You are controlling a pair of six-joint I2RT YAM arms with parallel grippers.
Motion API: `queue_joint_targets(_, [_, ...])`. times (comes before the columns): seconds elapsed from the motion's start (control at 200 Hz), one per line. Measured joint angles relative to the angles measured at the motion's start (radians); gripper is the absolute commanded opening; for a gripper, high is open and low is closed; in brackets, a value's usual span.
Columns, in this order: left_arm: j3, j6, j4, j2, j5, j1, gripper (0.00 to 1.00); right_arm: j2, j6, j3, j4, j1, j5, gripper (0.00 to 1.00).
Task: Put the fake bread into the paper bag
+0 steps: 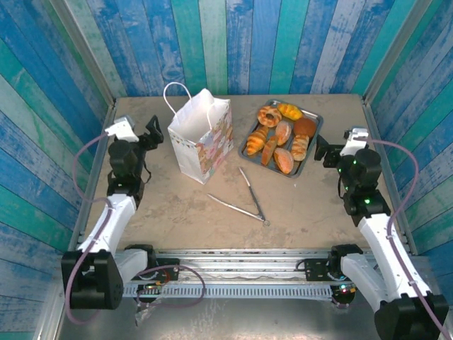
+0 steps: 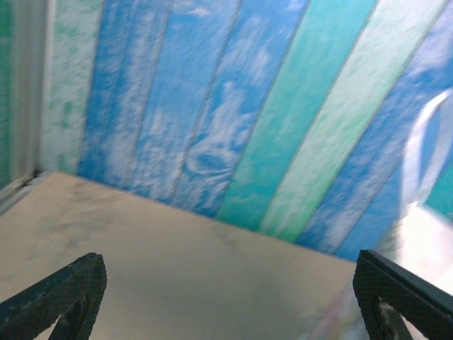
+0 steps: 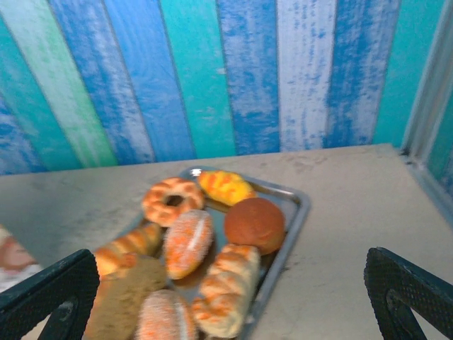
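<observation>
Top external view first: the paper bag [image 1: 202,138] stands upright on the table [image 1: 177,205], mouth open to the ceiling, one cord handle sticking up at the back. All the fake bread [image 1: 282,138] is piled on a grey metal tray [image 1: 313,117] just to the right of the bag, none of it in the bag that I can see. A pair of tongs [image 1: 251,193] lies flat on the table nearer the arms, spread in a V, roughly between bag and tray. The left gripper [image 1: 157,132] hangs just left of the bag, jaws spread wide and nothing in them. The right gripper [image 1: 320,150] sits just right of the tray, also wide open and empty, aimed toward the pastries.

Left wrist view: the two black fingers [image 2: 64,294] poke in at the bottom corners, far apart, with bare tabletop between them. A white blurry shape at the right edge looks like the bag, too smeared to say more. Behind is the blue and teal plank wall [image 2: 233,106].

Right wrist view: fingers are at the bottom corners again, far apart, holding nothing. The tray sits between and beyond them, with a ring, a yellow loaf, a round brown bun, a braided piece and a few sugared ovals on it.
</observation>
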State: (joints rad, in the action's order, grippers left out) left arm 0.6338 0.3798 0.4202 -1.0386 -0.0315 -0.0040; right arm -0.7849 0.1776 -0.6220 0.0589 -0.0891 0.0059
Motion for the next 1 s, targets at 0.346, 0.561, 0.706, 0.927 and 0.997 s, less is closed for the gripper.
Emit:
queue_joint_targets(0.346, [0.346, 0.067, -0.356, 0.052, -0.277, 0.0, 0.99, -0.001, 0.163, -0.018, -0.1, -0.013, -0.25, 1.0])
queue_joint_targets(0.561, [0.596, 0.003, -0.638, -0.074, -0.341, -0.008, 0.96, 0.001, 0.167, -0.018, -0.105, -0.019, -0.284, 1.0])
queue_joint_targets(0.706, [0.726, -0.079, -0.835, -0.19, -0.318, -0.016, 0.97, 0.018, 0.167, -0.018, -0.109, -0.019, -0.283, 1.0])
queue_joint_targets(0.927, [0.787, -0.177, -1.027, -0.347, -0.329, -0.02, 0.95, 0.021, 0.166, -0.019, -0.132, -0.019, -0.28, 1.0])
queue_joint_targets(0.997, [0.787, -0.192, -1.056, -0.373, -0.345, -0.029, 0.95, 0.017, 0.166, -0.022, -0.137, -0.019, -0.278, 1.0])
